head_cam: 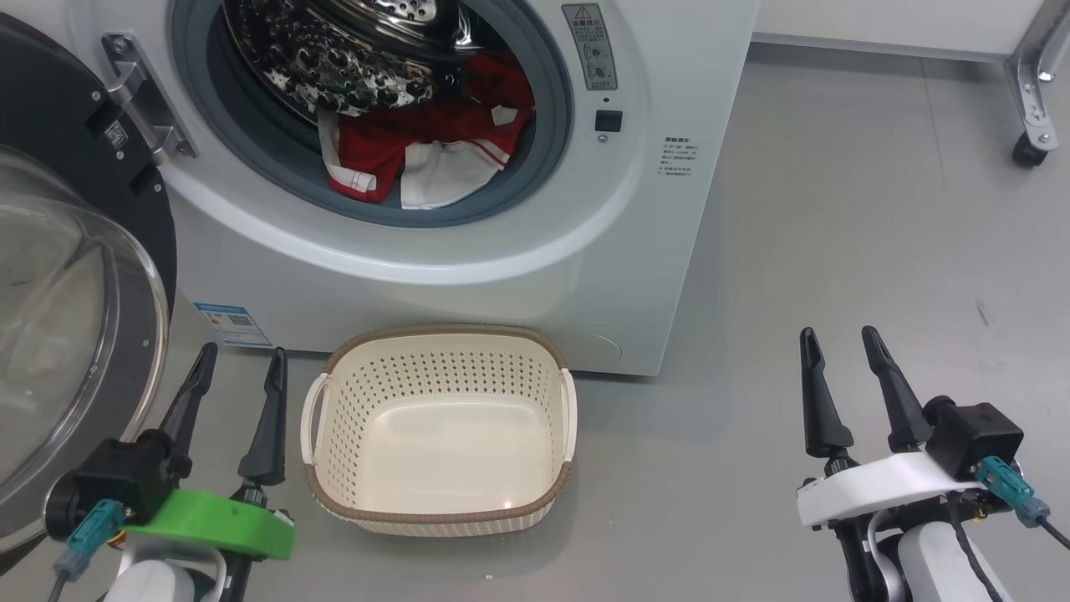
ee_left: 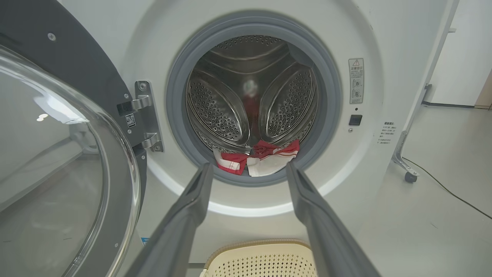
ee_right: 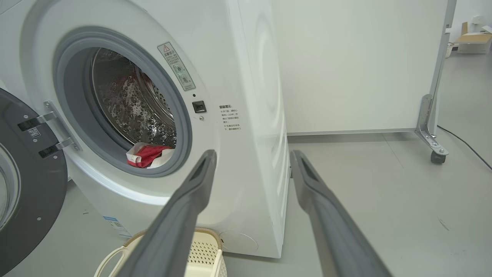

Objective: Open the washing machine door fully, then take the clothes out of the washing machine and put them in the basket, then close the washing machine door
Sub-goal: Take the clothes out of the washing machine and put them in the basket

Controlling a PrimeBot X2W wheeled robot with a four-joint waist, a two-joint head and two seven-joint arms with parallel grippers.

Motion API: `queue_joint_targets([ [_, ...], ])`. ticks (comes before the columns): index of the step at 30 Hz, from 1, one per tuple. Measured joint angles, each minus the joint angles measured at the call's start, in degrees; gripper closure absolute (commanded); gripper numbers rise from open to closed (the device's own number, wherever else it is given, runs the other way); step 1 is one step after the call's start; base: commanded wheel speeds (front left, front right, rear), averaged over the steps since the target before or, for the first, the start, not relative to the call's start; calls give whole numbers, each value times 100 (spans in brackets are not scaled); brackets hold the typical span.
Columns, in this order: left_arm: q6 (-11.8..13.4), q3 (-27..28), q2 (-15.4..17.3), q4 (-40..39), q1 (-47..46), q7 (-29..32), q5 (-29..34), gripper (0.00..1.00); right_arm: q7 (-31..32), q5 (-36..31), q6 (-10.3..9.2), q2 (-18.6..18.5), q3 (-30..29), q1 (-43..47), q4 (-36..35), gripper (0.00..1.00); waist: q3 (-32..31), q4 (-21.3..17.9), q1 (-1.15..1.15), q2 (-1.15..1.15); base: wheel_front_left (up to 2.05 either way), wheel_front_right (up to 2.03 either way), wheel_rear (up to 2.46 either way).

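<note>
The washing machine door (head_cam: 75, 276) stands swung out to the left of the washing machine (head_cam: 468, 259), leaving the round opening clear, so I judge the step in hand to be lifting the clothes (head_cam: 426, 142) out. They lie in a red and white heap at the bottom front of the steel drum (head_cam: 334, 58), with a white fold draped on the grey rubber ring (head_cam: 542, 167). The basket (head_cam: 443, 331) sits empty on the floor (head_cam: 794, 209), right against the machine's front edge and directly below the opening.

The left gripper (head_cam: 242, 351) hovers just beside the basket's left handle, its fingers spread wide and holding nothing; in its wrist view they frame the heap. The right gripper (head_cam: 838, 333) hangs well apart to the right, also wide and empty.

The left arm looks better placed. It should go in above the ring, pass the fingers around a thick fold rather than a loose edge, and close firmly. Drawing straight back before lowering would keep the cloth from snagging on the ring or hinge. The drop is short, so release should come only once the bundle is over the basket.
</note>
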Motion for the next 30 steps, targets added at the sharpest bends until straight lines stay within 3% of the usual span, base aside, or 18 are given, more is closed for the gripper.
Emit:
queue_joint_targets([
  [30, -16, -47, -23, 5, 18, 0, 36, 0, 0, 0, 0, -8, 37, -1, 22, 0, 28, -13, 0, 0, 18, -18, 0],
])
